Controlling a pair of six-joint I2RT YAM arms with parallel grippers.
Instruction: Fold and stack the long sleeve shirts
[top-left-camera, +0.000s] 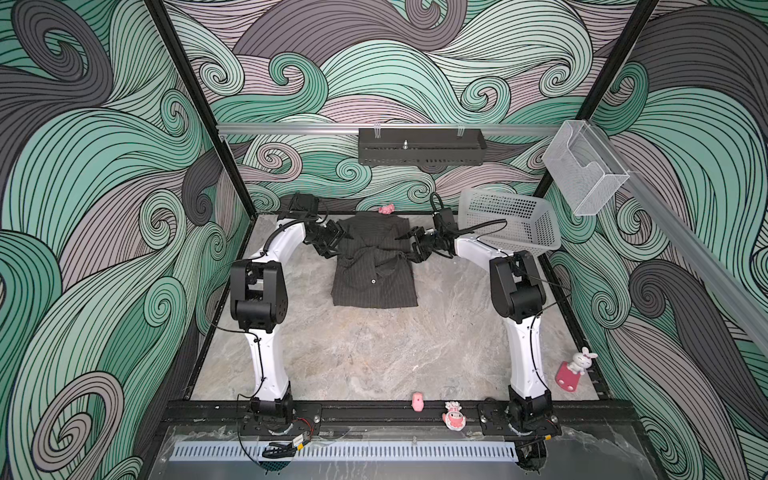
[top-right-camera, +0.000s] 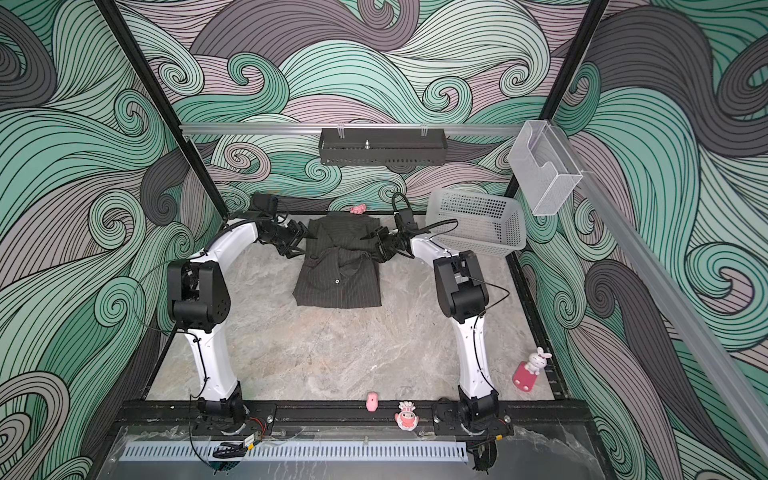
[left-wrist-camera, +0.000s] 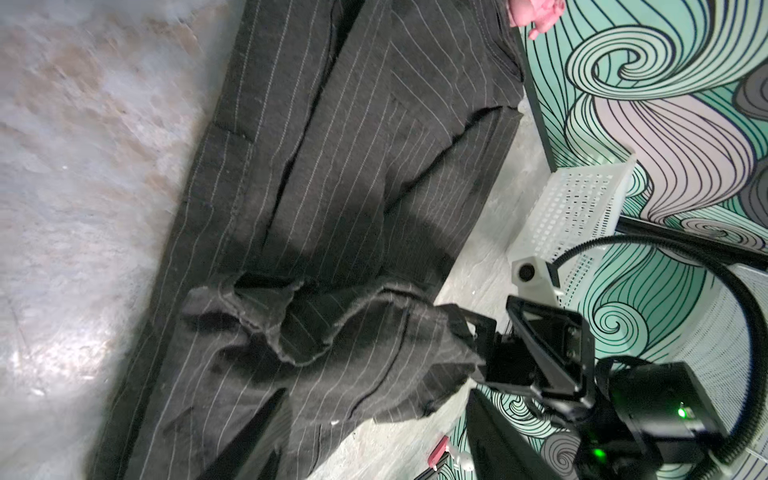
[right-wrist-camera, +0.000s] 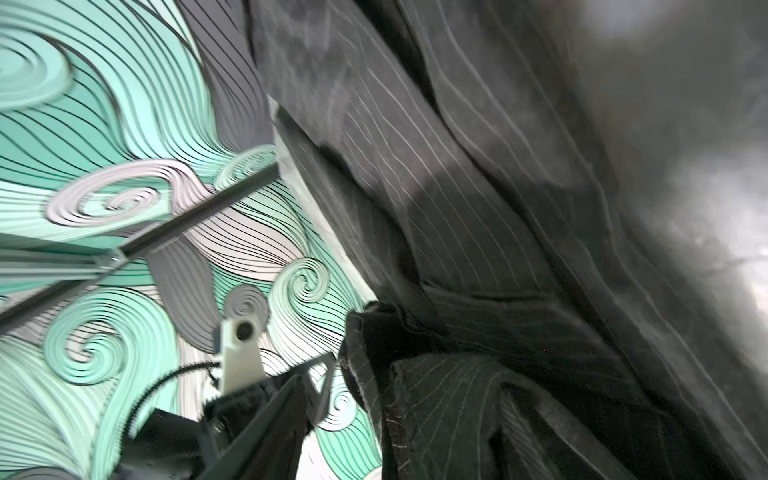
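Snag risk: pinstriped shirt half-folded at 12 o'clock on tabletop; left gripper at its 9, right gripper at its 3, both spread, empty. Rumpled sleeves may catch a finger, undoing folds.

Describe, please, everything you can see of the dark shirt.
The shirt is dark grey cloth with thin pale stripes and a small light button. It lies partly folded at the far end of the table, sleeves bunched across its middle. The left claw and right claw stand at its sides, jaws apart.
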